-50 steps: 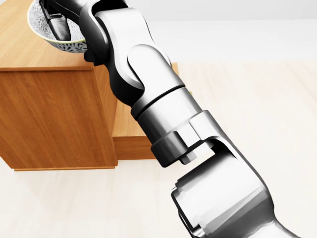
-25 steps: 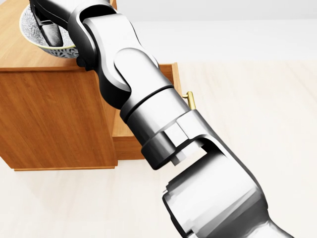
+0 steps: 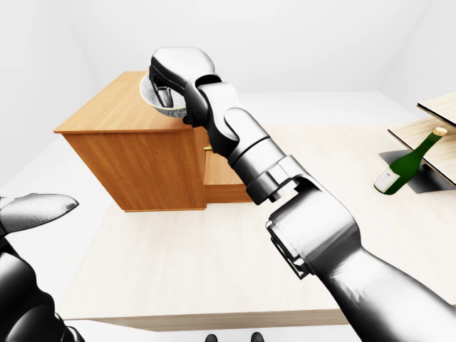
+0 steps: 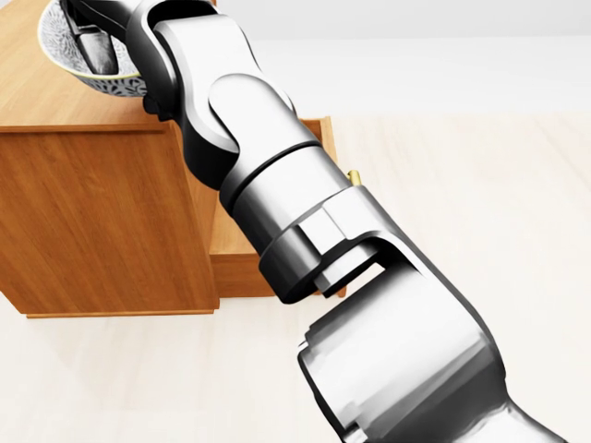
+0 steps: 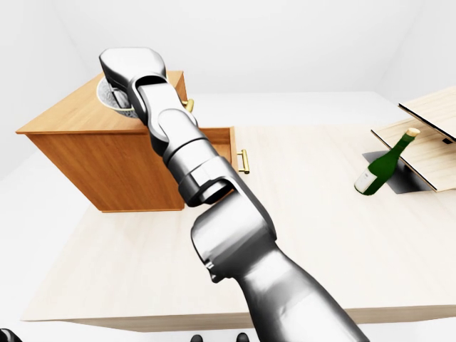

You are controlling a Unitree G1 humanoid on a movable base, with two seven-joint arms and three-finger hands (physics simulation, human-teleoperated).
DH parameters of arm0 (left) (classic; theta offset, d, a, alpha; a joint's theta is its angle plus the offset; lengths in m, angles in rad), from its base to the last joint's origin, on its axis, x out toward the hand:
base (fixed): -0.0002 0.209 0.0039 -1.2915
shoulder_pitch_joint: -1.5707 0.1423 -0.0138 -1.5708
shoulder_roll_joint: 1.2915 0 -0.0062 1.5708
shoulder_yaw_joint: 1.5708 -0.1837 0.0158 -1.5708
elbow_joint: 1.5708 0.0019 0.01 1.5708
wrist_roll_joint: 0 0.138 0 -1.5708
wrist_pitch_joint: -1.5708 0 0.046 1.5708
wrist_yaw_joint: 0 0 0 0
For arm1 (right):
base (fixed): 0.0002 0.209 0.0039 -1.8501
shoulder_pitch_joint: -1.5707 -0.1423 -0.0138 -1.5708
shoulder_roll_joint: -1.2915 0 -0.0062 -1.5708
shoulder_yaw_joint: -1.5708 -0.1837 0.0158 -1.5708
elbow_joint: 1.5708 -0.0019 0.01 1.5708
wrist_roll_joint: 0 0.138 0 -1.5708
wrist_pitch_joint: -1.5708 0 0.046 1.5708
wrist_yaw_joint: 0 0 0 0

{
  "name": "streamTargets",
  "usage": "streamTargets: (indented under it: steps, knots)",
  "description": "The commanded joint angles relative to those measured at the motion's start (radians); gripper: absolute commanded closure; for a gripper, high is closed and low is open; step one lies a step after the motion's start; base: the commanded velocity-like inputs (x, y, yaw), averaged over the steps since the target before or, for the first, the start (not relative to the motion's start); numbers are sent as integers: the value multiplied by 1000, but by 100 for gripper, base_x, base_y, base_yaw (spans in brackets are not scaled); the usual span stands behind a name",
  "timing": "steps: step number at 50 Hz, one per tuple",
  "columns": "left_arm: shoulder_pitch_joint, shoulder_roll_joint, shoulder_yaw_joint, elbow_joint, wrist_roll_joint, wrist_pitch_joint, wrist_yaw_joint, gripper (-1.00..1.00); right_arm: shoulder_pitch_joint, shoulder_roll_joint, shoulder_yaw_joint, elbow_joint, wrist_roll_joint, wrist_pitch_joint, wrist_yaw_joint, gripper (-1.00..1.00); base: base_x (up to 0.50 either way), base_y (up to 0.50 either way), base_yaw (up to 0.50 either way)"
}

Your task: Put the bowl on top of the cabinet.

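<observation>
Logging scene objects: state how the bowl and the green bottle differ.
The bowl is wide, round and speckled grey-white; the bottle is tall, slim and green with a white label. The bowl is over the cabinet top, gripped by the right robot hand; the bottle leans tilted at the left-eye view's right, untouched. Both are containers.

Right arm (image 3: pixel 313 228): glossy silver-grey rounded shells.
Forked bracket (image 4: pixel 319 254): dark grey, clasping a silver lug.
Joints above the bracket: black rings between shells.
Right hand (image 3: pixel 179 68): silver cap, dark fingers (image 3: pixel 165 96).
Left hand (image 3: pixel 35 210): grey, smooth, blunt-tipped.
</observation>
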Motion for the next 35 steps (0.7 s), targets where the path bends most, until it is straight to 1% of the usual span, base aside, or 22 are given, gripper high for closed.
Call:
streamTargets:
  steps: [1,10,12,13,14,15,16,30,35]
  knots:
    - [0,5,3,0,-12,0,8,-100,-26,3,-5,28,-8,0,-52,100,0,0,0]
    - [-7,16,20,-3,-38,0,20,-100,-35,19,-2,38,-6,0,-71,100,0,0,0]
    - [-9,19,23,-4,-44,0,24,-100,-31,21,-1,40,-7,0,-76,76,0,0,0]
    - [-10,20,24,-2,-46,0,26,-100,-29,20,0,43,-8,0,-80,-34,0,0,0]
    - [-9,21,23,-1,-47,0,27,-100,-29,19,0,45,-9,0,-82,-65,0,0,0]
    - [-8,22,22,0,-47,0,28,-100,-28,19,0,47,-9,0,-83,-92,0,0,0]
    - [-6,22,20,1,-47,0,28,-100,-28,18,0,48,-9,0,-84,-100,0,0,0]
    - [3,23,8,4,-44,0,31,-100,-58,2,-6,47,-4,0,-75,-100,0,0,0]
    - [3,21,4,6,-38,0,30,-100,-75,-2,-7,30,-4,0,-54,-100,0,0,0]
